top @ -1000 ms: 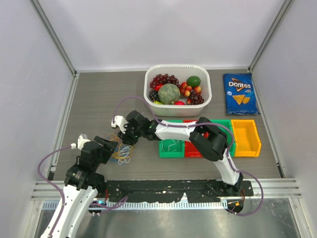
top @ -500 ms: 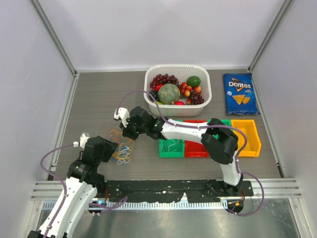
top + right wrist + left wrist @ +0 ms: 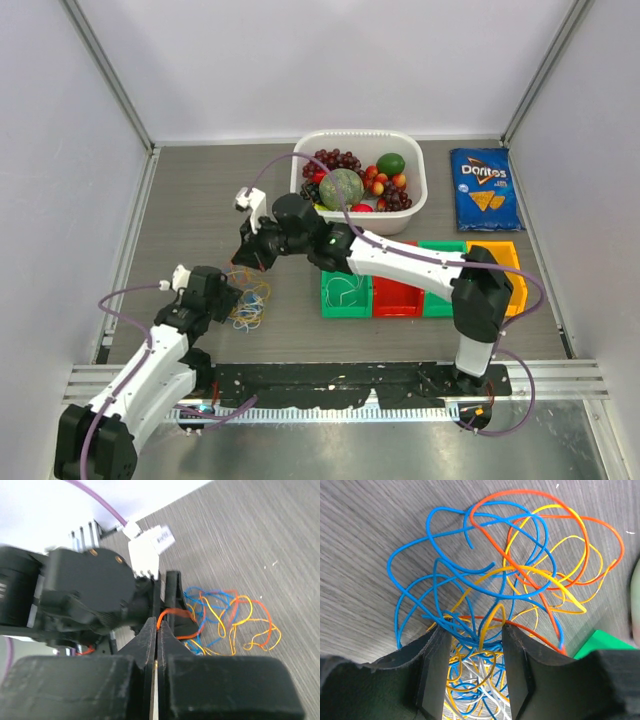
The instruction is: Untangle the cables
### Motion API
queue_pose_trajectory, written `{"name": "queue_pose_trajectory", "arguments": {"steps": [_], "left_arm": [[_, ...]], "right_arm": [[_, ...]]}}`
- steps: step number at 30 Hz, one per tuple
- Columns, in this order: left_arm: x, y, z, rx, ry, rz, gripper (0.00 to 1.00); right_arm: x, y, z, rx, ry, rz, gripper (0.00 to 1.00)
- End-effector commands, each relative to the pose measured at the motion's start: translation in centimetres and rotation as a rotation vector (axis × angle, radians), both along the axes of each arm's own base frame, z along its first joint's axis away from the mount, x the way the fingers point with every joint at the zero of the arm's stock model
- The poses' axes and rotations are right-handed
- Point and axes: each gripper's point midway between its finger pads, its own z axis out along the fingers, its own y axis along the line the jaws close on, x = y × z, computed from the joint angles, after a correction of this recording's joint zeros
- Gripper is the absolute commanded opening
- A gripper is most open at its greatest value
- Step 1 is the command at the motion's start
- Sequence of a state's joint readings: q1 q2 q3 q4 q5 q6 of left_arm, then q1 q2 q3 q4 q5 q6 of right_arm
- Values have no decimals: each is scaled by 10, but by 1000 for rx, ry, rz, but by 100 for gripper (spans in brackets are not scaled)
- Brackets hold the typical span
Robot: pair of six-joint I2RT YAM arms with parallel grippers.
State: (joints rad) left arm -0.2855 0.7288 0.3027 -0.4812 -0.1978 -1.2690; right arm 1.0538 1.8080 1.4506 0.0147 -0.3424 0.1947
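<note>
Cables (image 3: 247,303): tangled in one loose heap on the table (image 3: 190,200), at the front left, left of the green bin (image 3: 346,297) and clear of it. Blue, orange, yellow and white strands looped through one another.

Left pincer (image 3: 472,665): set low over the near edge of the heap. Jaws partly apart, with a bunch of blue and yellow strands squeezed between them.

Right pincer (image 3: 156,630): reaching in from the far side of the heap. Jaws pressed together, pinching the orange cable (image 3: 175,610) at the tips, lifted clear of the table there.
</note>
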Motion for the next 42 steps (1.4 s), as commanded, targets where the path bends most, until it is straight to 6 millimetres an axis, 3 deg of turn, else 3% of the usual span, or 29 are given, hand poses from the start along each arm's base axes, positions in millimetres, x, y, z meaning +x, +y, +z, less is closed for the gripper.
{"name": "queue_pose_trajectory", "arguments": {"steps": [1,5,13,19,24,26,31,34,42], "left_arm": [[13,4,4,-4,-66,44,48],[12,8,2,7,-65,61,48],[4,7,-9,-17,-58,68,48],[3,6,1,-29,-91,64,48],[4,9,14,-28,-136,69,48],[4,11,17,-18,-144,71,49],[3,17,18,15,-151,76,51],[2,16,16,13,-146,71,51],[0,14,19,0,-157,63,52]], "right_arm": [[-7,-17,146,234,-54,-45,1],[-29,-33,230,408,-29,13,1],[-45,-82,341,600,-142,-37,1],[-27,-126,357,553,-254,-235,1],[-16,-189,365,527,-354,-448,1],[-19,-214,375,537,-374,-506,1],[-51,-271,418,677,-412,-520,1],[-60,-303,433,710,-450,-565,1],[-57,-348,431,663,-481,-702,1]]}}
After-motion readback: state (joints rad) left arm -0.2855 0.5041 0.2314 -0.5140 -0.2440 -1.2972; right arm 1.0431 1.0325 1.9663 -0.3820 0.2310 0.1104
